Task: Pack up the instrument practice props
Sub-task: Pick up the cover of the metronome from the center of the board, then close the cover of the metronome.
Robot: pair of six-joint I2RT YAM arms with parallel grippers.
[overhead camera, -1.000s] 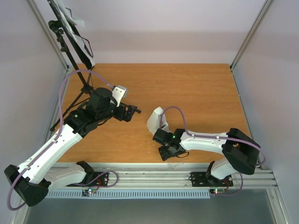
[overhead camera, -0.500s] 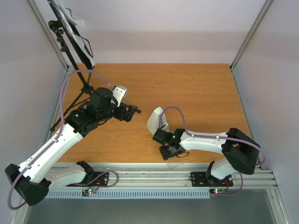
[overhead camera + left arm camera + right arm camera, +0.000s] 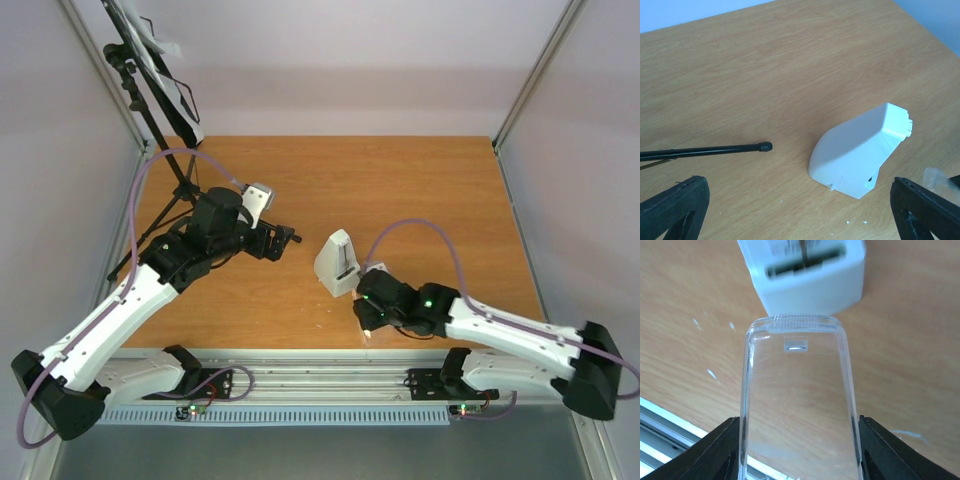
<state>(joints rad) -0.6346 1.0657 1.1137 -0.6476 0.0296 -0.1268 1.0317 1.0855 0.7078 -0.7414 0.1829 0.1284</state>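
The pale wedge-shaped metronome stands mid-table; it also shows in the left wrist view and at the top of the right wrist view. My right gripper is just in front of it, shut on the clear plastic cover, which is held between both fingers with its top edge close to the metronome's base. My left gripper is open and empty, left of the metronome. The black music stand stands at the far left corner with white sheet-music pages on its desk. One stand leg tip lies near the left gripper.
Small white crumbs lie on the wooden table by the metronome. A metal rail runs along the near edge. Pale walls enclose the table on three sides.
My right arm has swung its elbow out to the right and lower; its gripper stays just in front of the metronome, whose front face now shows. The left arm has not moved.
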